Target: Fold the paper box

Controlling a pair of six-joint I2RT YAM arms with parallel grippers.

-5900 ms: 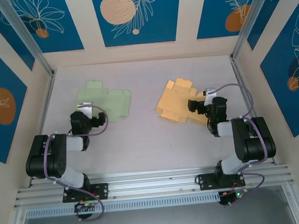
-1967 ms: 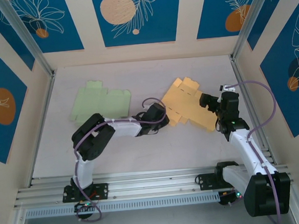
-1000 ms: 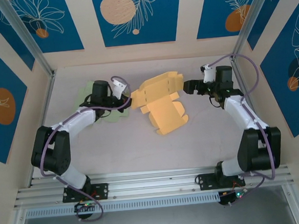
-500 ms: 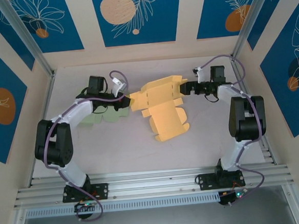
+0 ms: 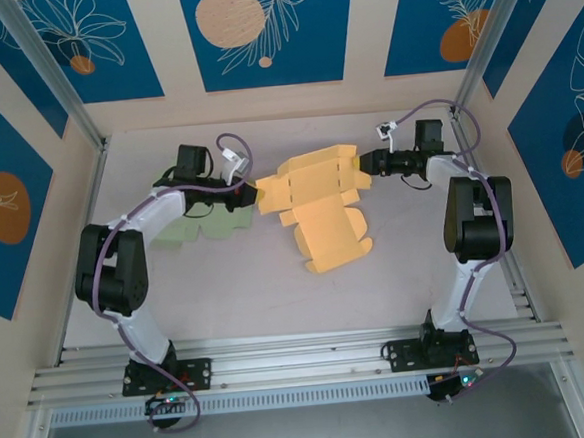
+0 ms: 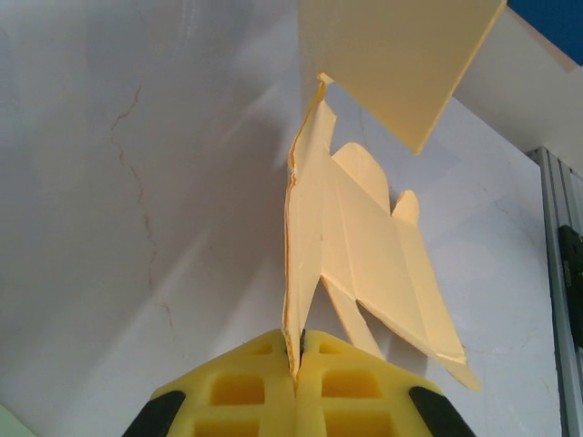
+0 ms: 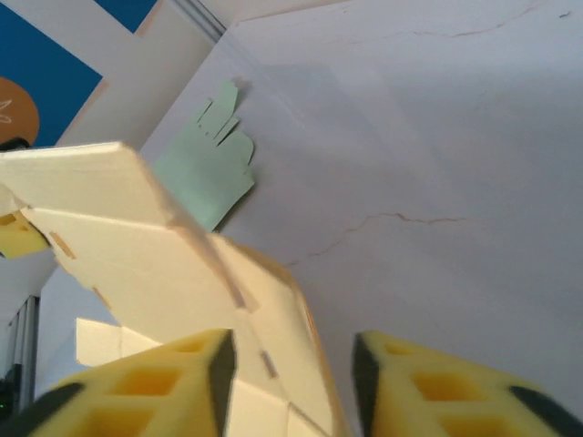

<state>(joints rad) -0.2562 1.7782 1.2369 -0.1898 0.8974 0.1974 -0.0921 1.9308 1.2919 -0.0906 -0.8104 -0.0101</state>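
**Two hands meet at one yellow paper box (image 5: 323, 227)**

Two paper cut-outs are in the cell, one yellow and one green. The yellow paper box is near the middle of the desk (image 5: 278, 300), a little toward 12 o'clock. Its upper part is lifted off the surface, strung between the two hands. One broad panel with flaps spreads down toward 6 o'clock and lies on the desk.

The left hand (image 5: 253, 192) is at the box's 9 o'clock edge. In the left wrist view its two yellow fingers (image 6: 246, 391) are pressed tight together on the thin edge of the card, which stands up on edge from the grip. One more yellow panel hangs overhead at 12 o'clock in that view.

The right hand (image 5: 361, 164) is at the box's 3 o'clock edge. In the right wrist view its two fingers (image 7: 164, 387) stand apart. The card runs into the gap and lies against the 9 o'clock finger, with bare space beside the other finger, so this hand is not clamped.

The one green sheet (image 5: 178, 230) lies flat on the desk at 9 o'clock from the box. The left arm crosses above it.
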